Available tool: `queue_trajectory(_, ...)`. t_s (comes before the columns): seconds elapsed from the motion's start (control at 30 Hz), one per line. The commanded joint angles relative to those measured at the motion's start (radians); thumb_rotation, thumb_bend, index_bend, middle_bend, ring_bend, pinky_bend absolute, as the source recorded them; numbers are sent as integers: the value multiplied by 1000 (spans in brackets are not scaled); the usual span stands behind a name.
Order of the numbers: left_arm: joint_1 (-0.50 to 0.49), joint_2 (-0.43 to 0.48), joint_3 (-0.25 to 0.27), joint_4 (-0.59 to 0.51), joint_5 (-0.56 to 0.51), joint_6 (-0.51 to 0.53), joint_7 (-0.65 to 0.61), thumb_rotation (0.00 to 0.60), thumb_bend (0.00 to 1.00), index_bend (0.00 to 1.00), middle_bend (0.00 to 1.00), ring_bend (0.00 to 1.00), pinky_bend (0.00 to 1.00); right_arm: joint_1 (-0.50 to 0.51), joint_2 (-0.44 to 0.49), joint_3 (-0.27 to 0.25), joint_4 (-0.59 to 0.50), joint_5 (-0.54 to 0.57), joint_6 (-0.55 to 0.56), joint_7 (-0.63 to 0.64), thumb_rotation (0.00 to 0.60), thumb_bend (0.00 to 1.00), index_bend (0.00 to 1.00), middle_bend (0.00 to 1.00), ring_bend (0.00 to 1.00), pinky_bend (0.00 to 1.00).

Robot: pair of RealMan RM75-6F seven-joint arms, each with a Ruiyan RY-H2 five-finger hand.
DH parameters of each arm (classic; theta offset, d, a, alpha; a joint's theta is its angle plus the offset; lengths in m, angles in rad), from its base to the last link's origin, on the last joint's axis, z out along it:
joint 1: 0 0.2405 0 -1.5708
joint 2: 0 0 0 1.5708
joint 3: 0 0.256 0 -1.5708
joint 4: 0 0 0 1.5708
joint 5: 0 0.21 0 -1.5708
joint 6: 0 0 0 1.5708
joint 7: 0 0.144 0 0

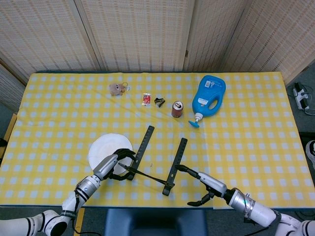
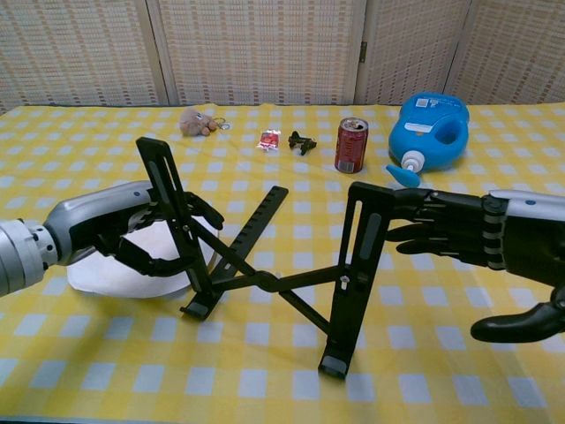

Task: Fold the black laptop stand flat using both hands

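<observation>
The black laptop stand (image 2: 265, 281) stands unfolded near the table's front edge, with two upright arms joined by crossed bars. From the head view its two arms (image 1: 175, 160) run almost parallel. My left hand (image 2: 113, 233) grips the left upright arm (image 2: 169, 215), fingers wrapped around it, just in front of the white plate; it also shows in the head view (image 1: 115, 165). My right hand (image 2: 463, 238) reaches in from the right. Its fingertips (image 2: 399, 204) touch the outer side of the right upright arm (image 2: 357, 265), and the thumb hangs apart below.
A white plate (image 2: 106, 276) lies behind my left hand. Further back stand a red soda can (image 2: 350, 144) and a blue detergent bottle (image 2: 432, 129). A small plush toy (image 2: 195, 121), a red packet (image 1: 146, 99) and a black clip (image 1: 159, 102) lie at the far middle.
</observation>
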State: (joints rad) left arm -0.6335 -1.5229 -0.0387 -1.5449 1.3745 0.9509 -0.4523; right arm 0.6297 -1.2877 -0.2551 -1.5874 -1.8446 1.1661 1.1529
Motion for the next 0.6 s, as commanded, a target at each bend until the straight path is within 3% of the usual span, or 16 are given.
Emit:
queue_trajectory(0.03, 6, 16, -2, -15, 7, 10, 19, 600, 405, 258, 195, 62, 0, 20, -23, 23, -32, 25, -38, -45, 600, 241, 0, 0, 12, 0)
queue_trajectory(0.2, 25, 40, -6, -36, 27, 52, 52, 600, 404, 164, 150, 19, 0, 22, -61, 72, -78, 91, -69, -137, 600, 241, 0, 0, 13, 0)
queue_trajectory(0.6, 63, 105, -12, -64, 81, 140, 98, 600, 404, 138, 133, 10, 0, -8, -145, 201, -150, 308, -106, -375, 600, 241, 0, 0, 10, 0)
